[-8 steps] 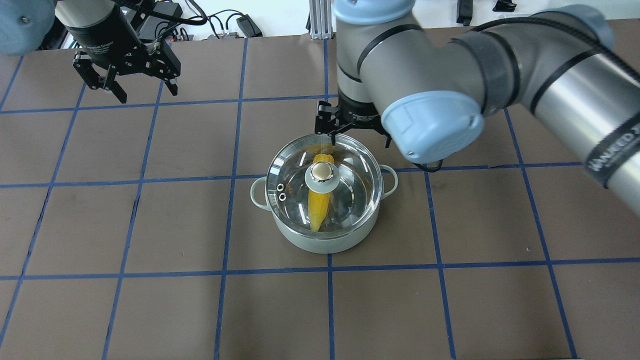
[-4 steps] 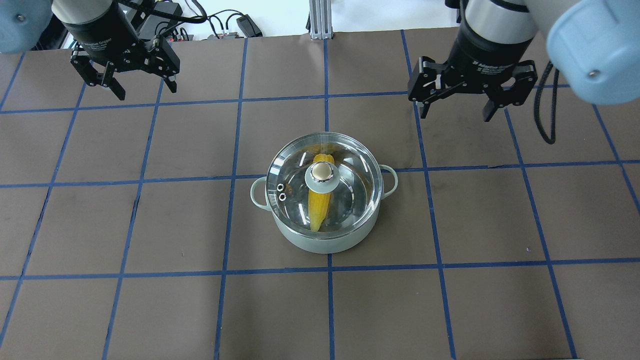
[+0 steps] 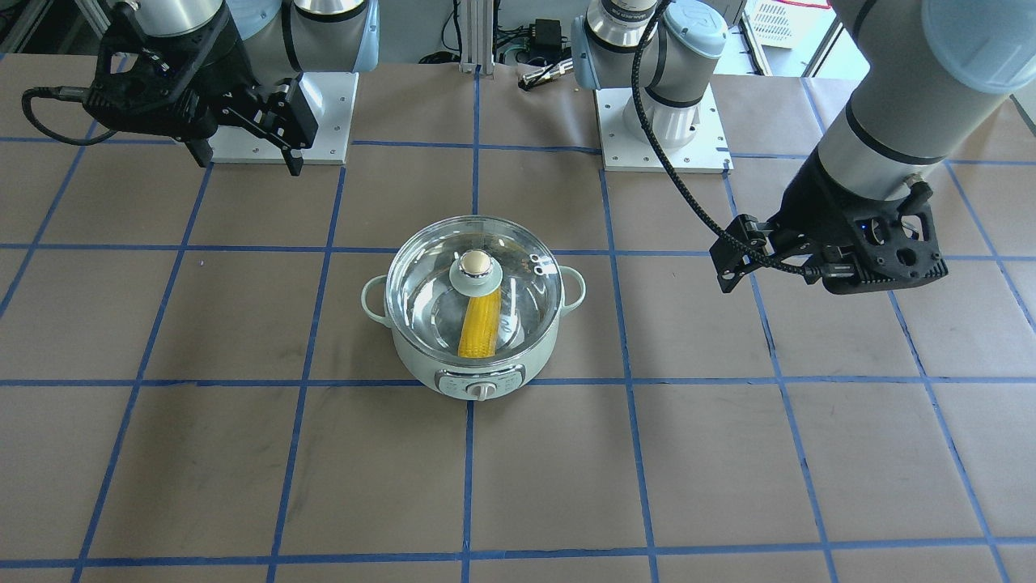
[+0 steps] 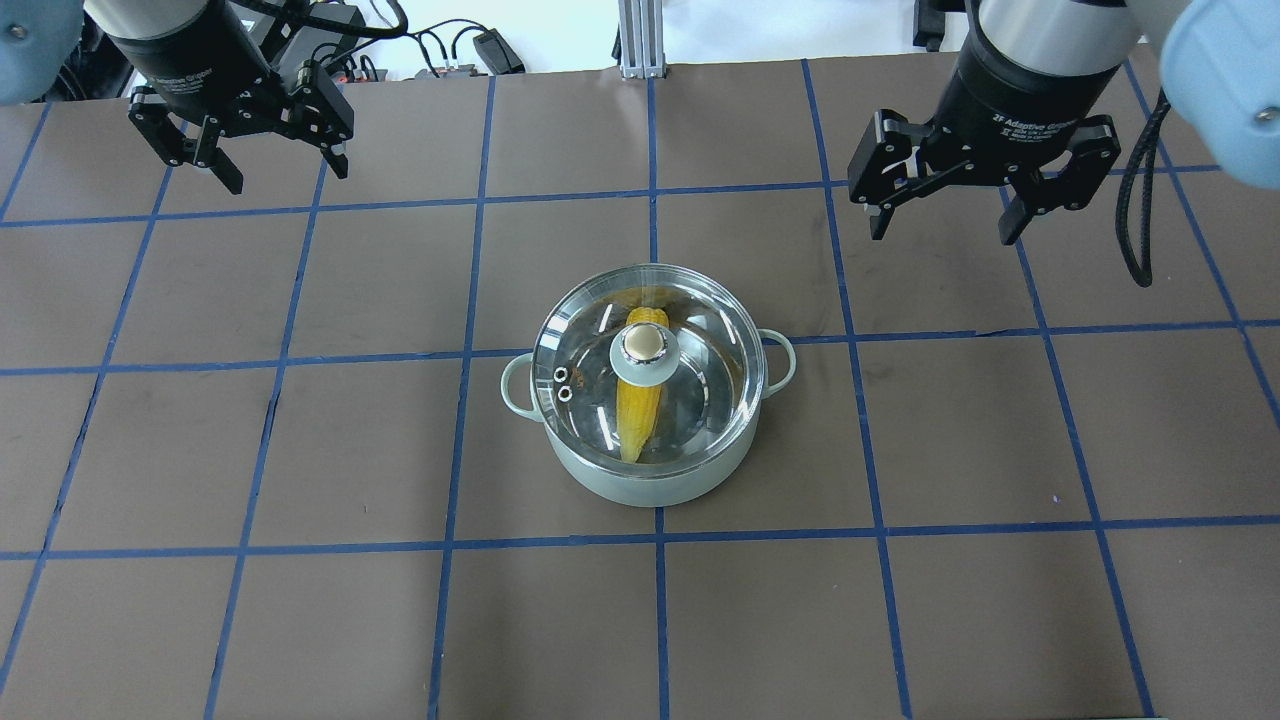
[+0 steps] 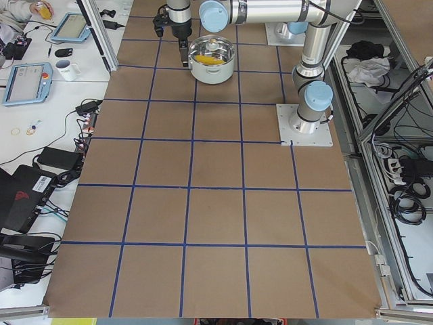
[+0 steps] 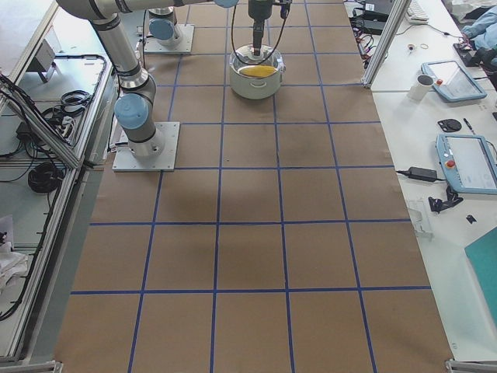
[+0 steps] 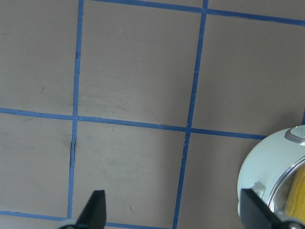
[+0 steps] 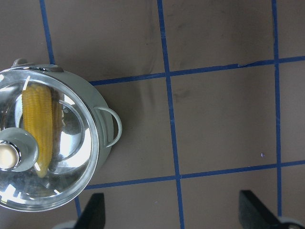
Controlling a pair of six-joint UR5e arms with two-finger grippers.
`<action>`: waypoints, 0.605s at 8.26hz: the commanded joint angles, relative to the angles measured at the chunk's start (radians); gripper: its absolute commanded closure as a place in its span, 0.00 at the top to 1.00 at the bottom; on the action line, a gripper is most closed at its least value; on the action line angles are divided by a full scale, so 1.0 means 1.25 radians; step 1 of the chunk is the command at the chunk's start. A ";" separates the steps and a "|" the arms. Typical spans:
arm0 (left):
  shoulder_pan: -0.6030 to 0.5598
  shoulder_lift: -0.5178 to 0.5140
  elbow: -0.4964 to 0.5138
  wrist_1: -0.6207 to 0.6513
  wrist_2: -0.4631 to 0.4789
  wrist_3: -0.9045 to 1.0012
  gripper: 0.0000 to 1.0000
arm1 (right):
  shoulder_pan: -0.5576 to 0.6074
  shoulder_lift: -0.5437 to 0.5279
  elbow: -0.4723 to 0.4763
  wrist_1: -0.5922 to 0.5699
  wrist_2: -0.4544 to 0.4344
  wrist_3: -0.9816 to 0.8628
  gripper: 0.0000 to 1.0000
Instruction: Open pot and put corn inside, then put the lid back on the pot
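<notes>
While the bright yellow ear of corn (image 4: 638, 415) lies in the round mint-green pot (image 4: 650, 485) at the middle of the counter (image 4: 300, 620), under its clear glass lid (image 4: 646, 350), we see left fingers (image 4: 228, 172) and right fingers (image 4: 876, 220) spread wide, empty, toward opposite edges; a low sweep could knock that lid askew.

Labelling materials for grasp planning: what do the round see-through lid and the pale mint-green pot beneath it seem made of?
The round clear lid looks like glossy glass, steel-rimmed: the yellow corn shows through it. The pale mint-green pot looks smooth satin plastic or enamelled metal outside; unclear which.
</notes>
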 commanded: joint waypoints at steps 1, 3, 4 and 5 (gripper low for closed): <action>-0.002 0.037 -0.004 -0.005 0.003 -0.006 1.00 | 0.002 -0.001 0.002 0.003 0.002 -0.001 1.00; -0.002 0.073 -0.005 -0.006 0.003 -0.005 1.00 | 0.002 -0.002 0.005 0.001 0.002 -0.001 1.00; -0.002 0.069 -0.005 -0.007 0.003 -0.001 1.00 | 0.002 -0.003 0.005 0.001 0.002 -0.001 1.00; -0.001 0.062 -0.003 -0.019 0.003 0.003 1.00 | 0.002 -0.003 0.006 0.001 0.002 -0.001 1.00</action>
